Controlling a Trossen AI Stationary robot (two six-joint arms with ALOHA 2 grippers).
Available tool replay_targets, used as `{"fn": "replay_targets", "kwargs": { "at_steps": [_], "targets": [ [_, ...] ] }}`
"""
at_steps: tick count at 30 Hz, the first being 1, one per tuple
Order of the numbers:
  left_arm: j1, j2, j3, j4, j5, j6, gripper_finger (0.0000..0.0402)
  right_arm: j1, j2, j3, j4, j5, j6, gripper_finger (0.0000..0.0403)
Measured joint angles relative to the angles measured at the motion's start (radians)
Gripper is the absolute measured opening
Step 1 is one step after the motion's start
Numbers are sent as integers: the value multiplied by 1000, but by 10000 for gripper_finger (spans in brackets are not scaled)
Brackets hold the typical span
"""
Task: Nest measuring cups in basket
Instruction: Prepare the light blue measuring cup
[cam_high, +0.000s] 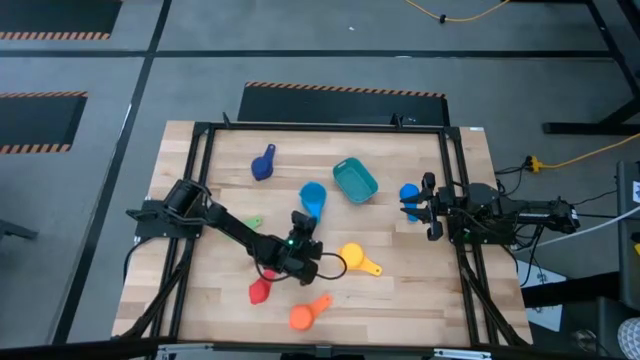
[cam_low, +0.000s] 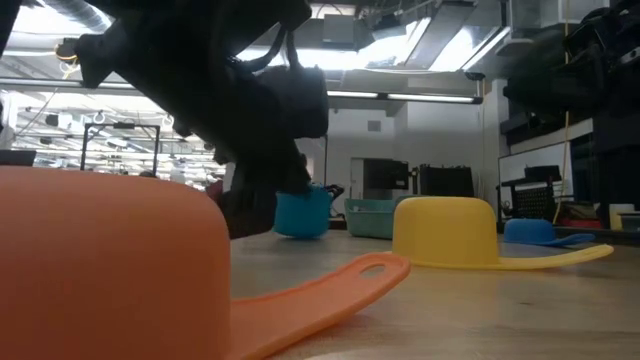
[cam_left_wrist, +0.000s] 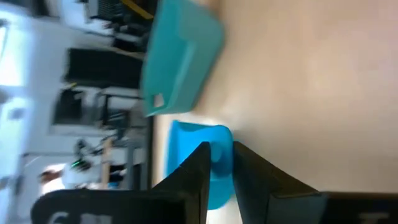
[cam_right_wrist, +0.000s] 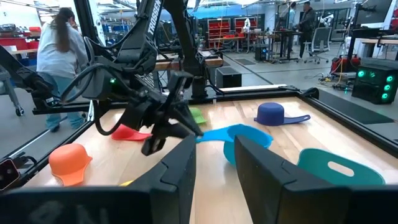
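My left gripper (cam_high: 305, 222) reaches to the table's middle and is shut on the light blue cup (cam_high: 313, 197), which sits just left of the teal basket (cam_high: 355, 180). My right gripper (cam_high: 415, 205) waits open near the right edge, with a blue cup (cam_high: 408, 192) beside its far finger. The other cups lie bowl-down on the wood. The dark blue cup (cam_high: 263, 163) is far left and the green cup (cam_high: 253, 222) is under the left arm. The yellow cup (cam_high: 352, 256), red cup (cam_high: 260, 290) and orange cup (cam_high: 303, 316) are near. My left gripper (cam_left_wrist: 221, 149) pinches the light blue cup's handle (cam_left_wrist: 217, 163) between its two fingers. It comes from the table's near side, with the bowl (cam_right_wrist: 249, 140) pointing away toward the basket (cam_left_wrist: 180, 56). The cup is at or just above the table; I cannot tell which.
The basket (cam_right_wrist: 336, 168) has nothing in it and stands askew at the table's middle-far part. A black frame rail (cam_high: 455, 200) borders the table. The orange cup (cam_low: 100, 260) stands close to the near edge, the yellow cup nearer the middle. People (cam_right_wrist: 59, 43) move in the room beyond.
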Motion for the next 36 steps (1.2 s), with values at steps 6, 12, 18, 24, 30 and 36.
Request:
{"fn": "replay_targets", "kwargs": {
  "at_steps": [6, 12, 18, 24, 30, 36],
  "targets": [
    [0, 0, 0, 2, 74, -7, 70, 0, 0, 0, 0, 0, 0, 115],
    [0, 0, 0, 1, 74, -7, 80, 0, 0, 0, 0, 0, 0, 115],
    [0, 0, 0, 1, 73, -7, 79, 0, 0, 0, 0, 0, 0, 115],
    [1, 0, 0, 1, 73, -3, 80, 0, 0, 0, -1, 0, 0, 115],
    [2, 0, 0, 12, 75, -6, 95, 0, 0, 0, 0, 0, 0, 115],
    [2, 0, 0, 24, 75, -7, 131, 0, 0, 0, -1, 0, 0, 115]
  ]
}}
